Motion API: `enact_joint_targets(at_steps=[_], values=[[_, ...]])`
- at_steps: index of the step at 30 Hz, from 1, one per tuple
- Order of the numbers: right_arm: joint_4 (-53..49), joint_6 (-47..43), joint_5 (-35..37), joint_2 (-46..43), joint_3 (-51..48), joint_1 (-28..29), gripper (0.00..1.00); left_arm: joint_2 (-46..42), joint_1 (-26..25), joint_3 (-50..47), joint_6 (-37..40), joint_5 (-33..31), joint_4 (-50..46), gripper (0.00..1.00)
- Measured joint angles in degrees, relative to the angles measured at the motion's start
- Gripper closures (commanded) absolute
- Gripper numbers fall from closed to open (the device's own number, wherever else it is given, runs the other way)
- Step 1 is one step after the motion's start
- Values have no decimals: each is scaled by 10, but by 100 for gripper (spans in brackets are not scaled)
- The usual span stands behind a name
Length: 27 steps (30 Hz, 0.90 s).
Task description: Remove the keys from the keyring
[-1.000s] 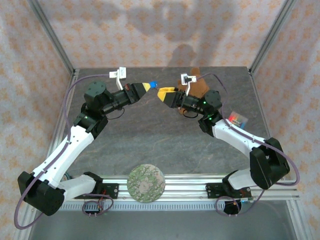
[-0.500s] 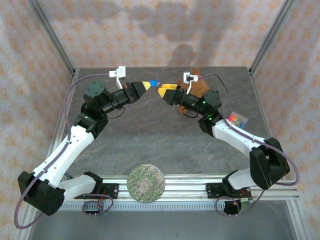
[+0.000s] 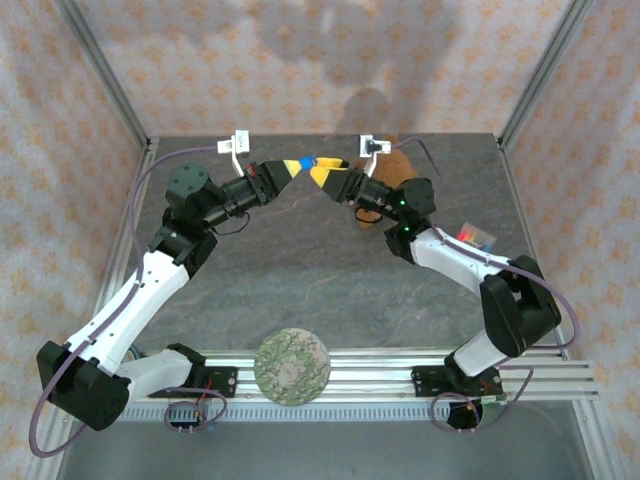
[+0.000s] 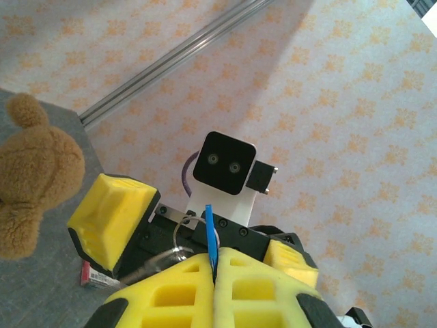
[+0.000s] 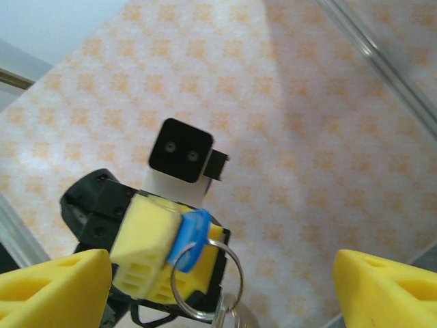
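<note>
My left gripper (image 3: 293, 167) (image 4: 215, 263) is raised over the far middle of the table and is shut on the blue key head (image 3: 304, 162) (image 4: 210, 232) (image 5: 189, 237). A silver keyring (image 4: 179, 236) (image 5: 205, 280) hangs from that key, and a silver key (image 5: 235, 318) dangles at the ring's lower end. My right gripper (image 3: 323, 173) (image 5: 218, 266) faces the left one tip to tip and is open. Its yellow fingers (image 4: 113, 219) stand on either side of the ring without touching it.
A brown teddy bear (image 3: 397, 178) (image 4: 31, 181) sits at the far side behind the right arm. A small colourful box (image 3: 477, 239) lies on the table to the right. A round green patterned disc (image 3: 292, 364) rests by the near rail. Patterned walls enclose the table.
My right gripper has moved left toward the left gripper, closing the gap until its open fingers flank the hanging ring. The left gripper has held nearly still with the blue key.
</note>
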Motion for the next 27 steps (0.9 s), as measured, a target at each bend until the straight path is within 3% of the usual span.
enact_joint_targets(at_steps=[10, 27], values=[[68, 60, -30, 29, 23, 19, 24, 0, 0, -9, -2, 0, 12, 100], [77, 70, -40, 31, 18, 25, 50, -30, 25, -27, -4, -22, 21, 100]])
